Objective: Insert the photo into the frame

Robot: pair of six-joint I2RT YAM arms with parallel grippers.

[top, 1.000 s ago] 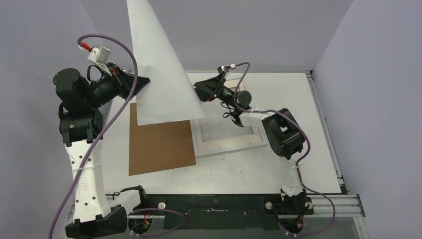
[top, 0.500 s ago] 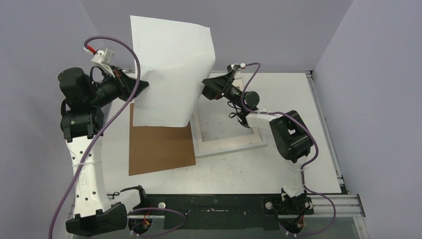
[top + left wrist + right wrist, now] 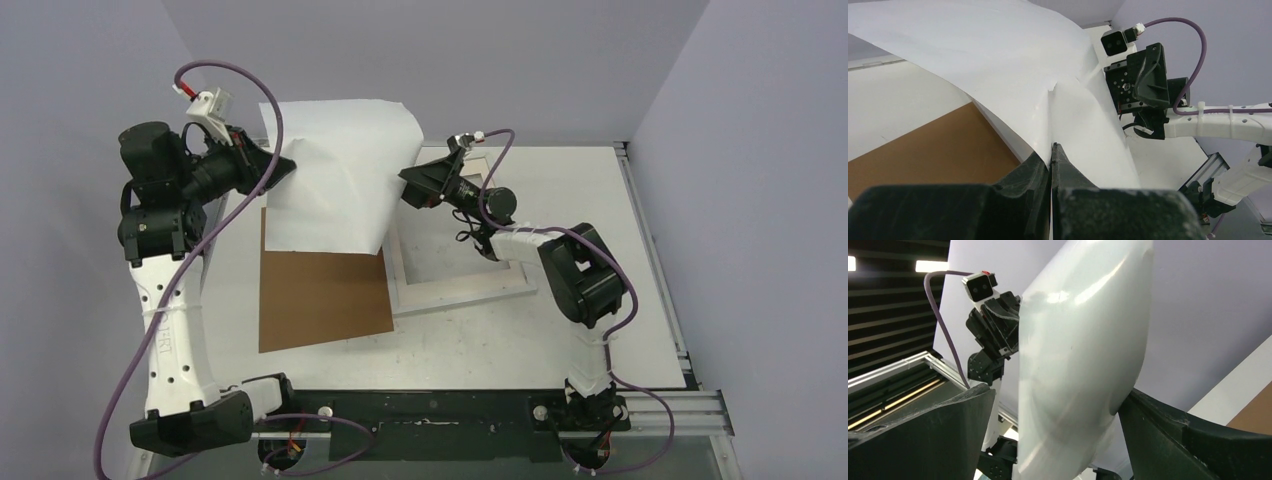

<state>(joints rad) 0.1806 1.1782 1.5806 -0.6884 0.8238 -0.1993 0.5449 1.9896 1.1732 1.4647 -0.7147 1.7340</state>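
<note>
The photo (image 3: 335, 175) hangs in the air over the table's back left, bent, with only its white back toward the top camera. My left gripper (image 3: 285, 165) is shut on its left edge; in the left wrist view the fingers (image 3: 1051, 147) pinch the creased sheet (image 3: 998, 65). My right gripper (image 3: 408, 185) stands open at the photo's right edge. In the right wrist view the bulging sheet (image 3: 1083, 355) fills the gap between the spread fingers (image 3: 1058, 392); I cannot tell whether it touches them. The white frame (image 3: 460, 290) lies flat on the table under the right arm.
A brown board (image 3: 320, 295) lies flat on the table left of the frame, partly under the hanging photo. The purple back wall (image 3: 500, 60) stands close behind both grippers. A metal rail (image 3: 650, 250) runs along the table's right edge.
The photo has dropped from standing tall to a lower, bent sheet. The left gripper has tilted with it. The right gripper has shifted slightly up and right, its jaws still wide.
</note>
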